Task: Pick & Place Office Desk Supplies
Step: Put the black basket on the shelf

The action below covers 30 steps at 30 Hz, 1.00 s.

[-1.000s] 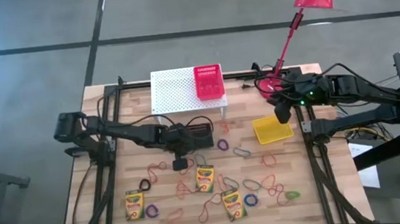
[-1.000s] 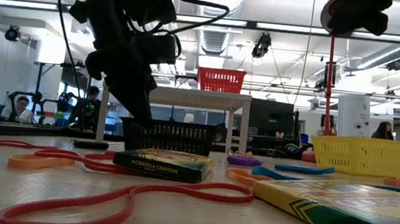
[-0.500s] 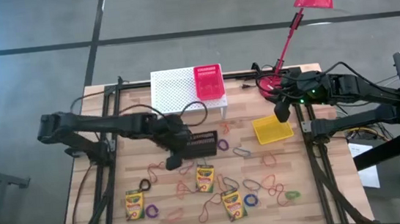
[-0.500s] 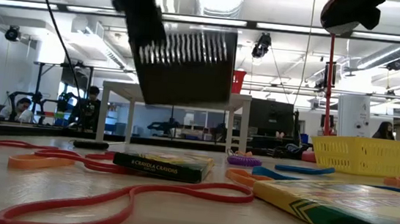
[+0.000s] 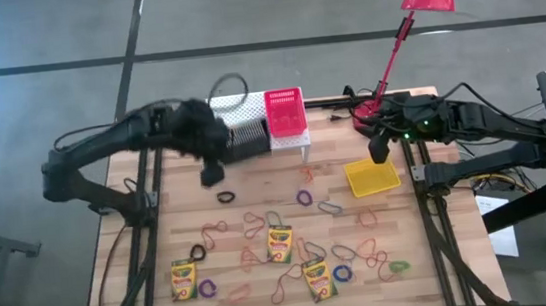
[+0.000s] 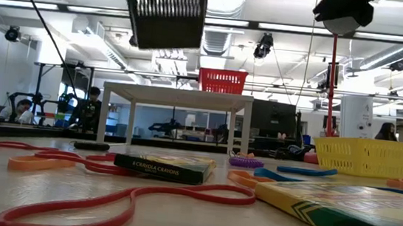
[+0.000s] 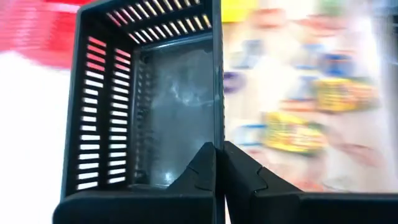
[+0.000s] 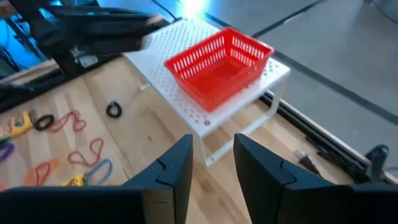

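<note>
Left gripper (image 7: 219, 163) pinched shut on one wall of the black mesh basket (image 5: 244, 140), which has come up off the table since a second ago and now hangs over the white perforated stand (image 5: 239, 111), beside the red basket (image 5: 285, 111). Likely placement next. Right gripper (image 8: 211, 163), part open and empty, waits near the yellow basket (image 5: 371, 177).

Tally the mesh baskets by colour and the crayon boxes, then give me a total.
Black plastic mesh basket: 1
Red plastic mesh basket: 1
Yellow plastic mesh basket: 1
Yellow-and-green crayon boxes: 3
Total: 6
</note>
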Motion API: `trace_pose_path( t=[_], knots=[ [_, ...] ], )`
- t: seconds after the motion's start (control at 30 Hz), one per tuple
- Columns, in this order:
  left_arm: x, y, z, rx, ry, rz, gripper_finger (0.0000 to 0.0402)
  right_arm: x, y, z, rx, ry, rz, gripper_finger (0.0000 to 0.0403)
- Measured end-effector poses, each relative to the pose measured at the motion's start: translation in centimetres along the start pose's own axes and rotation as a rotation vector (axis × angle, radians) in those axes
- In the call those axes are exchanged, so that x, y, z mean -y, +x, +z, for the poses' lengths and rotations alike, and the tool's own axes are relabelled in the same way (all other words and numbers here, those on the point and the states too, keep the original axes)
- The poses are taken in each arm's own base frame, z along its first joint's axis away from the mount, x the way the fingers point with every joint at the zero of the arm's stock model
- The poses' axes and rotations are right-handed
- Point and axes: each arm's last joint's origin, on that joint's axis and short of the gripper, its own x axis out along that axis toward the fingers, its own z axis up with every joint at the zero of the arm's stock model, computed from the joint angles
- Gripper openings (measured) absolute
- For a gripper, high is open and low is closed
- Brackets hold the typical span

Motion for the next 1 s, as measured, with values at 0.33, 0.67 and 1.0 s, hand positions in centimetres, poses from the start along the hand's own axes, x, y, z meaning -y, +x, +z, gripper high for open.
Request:
trace_pose_path(
  t=[0.33,0.67,1.0],
  knots=[
    [-8.2,3.3,-0.9,-0.147,0.203,0.289,0.0013,-0.6,0.9,0.6,0.024,0.082,0.013,0.01],
    [-10.0,7.5,-0.8,-0.237,0.256,0.271,0.0017,-0.9,0.8,1.4,0.098,0.152,0.052,0.0096],
    [-11.2,7.8,-0.8,-0.227,0.256,0.298,0.0026,-1.0,0.8,1.6,0.117,0.159,0.06,0.0095]
  ],
)
